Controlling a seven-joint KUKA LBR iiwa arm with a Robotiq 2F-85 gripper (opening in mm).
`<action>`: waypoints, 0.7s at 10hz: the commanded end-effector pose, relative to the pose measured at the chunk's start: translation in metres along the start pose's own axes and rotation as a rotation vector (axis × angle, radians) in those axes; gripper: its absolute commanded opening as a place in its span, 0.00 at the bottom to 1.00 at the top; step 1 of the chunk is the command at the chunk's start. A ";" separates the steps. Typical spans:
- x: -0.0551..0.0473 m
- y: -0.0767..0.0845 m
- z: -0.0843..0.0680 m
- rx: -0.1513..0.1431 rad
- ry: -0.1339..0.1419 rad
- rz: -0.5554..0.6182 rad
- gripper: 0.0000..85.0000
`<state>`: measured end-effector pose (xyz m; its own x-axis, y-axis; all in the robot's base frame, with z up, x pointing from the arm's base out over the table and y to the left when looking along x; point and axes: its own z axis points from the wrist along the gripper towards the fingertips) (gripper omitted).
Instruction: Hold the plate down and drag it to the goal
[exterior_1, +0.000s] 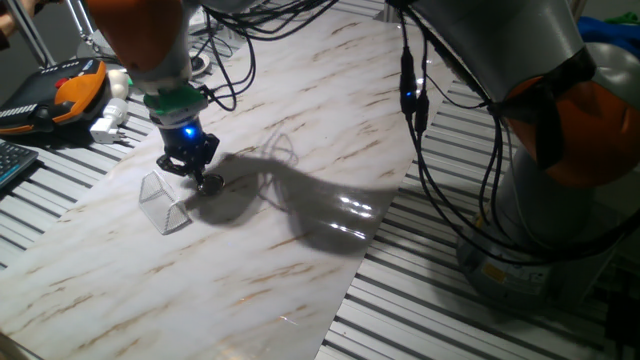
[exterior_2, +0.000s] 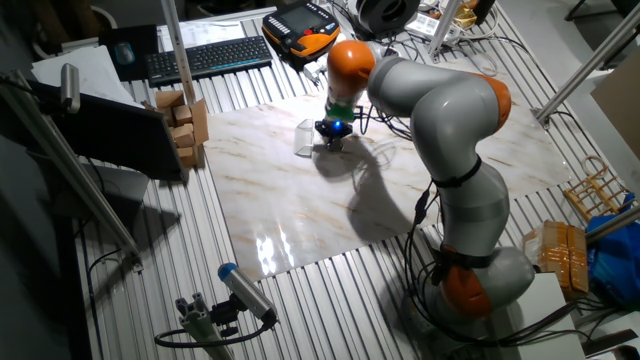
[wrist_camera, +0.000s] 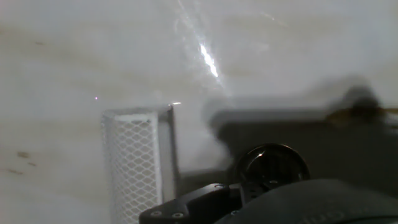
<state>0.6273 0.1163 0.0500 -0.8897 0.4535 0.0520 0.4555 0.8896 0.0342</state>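
The plate (wrist_camera: 273, 167) is a tiny round disc with a shiny rim and a dark centre, lying flat on the marble board. In one fixed view it (exterior_1: 212, 184) shows just under the gripper tip. My gripper (exterior_1: 204, 178) stands upright with its fingers together, the tip resting on the plate; it also shows in the other fixed view (exterior_2: 332, 140). The goal (exterior_1: 165, 205) is a clear plastic wedge right beside the plate, on its left. In the hand view its meshed side (wrist_camera: 134, 165) stands left of the plate, a small gap apart.
A looped shadow of the arm's cables lies on the board to the right of the gripper. An orange and black pendant (exterior_1: 72, 90), a white plug (exterior_1: 110, 122) and a keyboard (exterior_2: 205, 57) lie off the board. Cables (exterior_1: 415, 110) hang from the arm.
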 end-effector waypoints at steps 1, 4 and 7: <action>0.000 0.000 -0.002 0.007 0.006 0.175 0.00; 0.000 -0.002 -0.005 0.015 0.013 0.235 0.00; 0.001 -0.003 -0.006 0.035 -0.004 0.363 0.00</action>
<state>0.6256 0.1136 0.0559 -0.7571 0.6512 0.0524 0.6512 0.7586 -0.0203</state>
